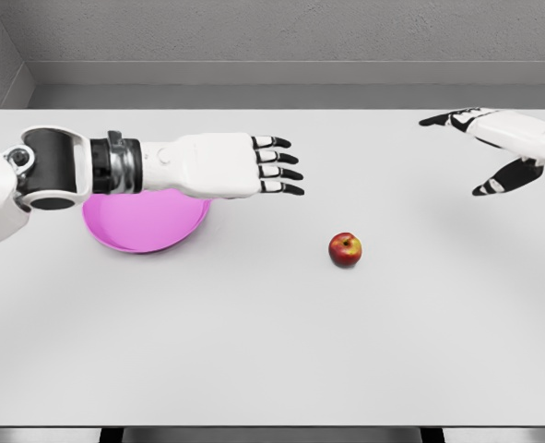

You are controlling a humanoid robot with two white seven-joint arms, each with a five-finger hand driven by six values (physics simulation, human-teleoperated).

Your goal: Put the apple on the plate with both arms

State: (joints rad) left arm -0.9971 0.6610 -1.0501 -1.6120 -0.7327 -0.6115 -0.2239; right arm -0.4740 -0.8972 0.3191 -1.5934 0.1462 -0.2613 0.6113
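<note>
Apple [345,249] sits upright on the white counter [272,351], untouched, below and just right of the left hand's fingertips, well apart from the right hand. Left hand [244,166] hovers flat, fingers straight and side by side, holding nothing. Pink plate [143,231] lies under the left forearm, partly hidden by it. Right hand [493,148] is at the far right edge, thumb and fingers spread wide, empty.

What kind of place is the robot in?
Probably a plain test room inside a computer simulation: a bare white table, flat grey walls, and only a small red apple and a pink round plate set out.
</note>
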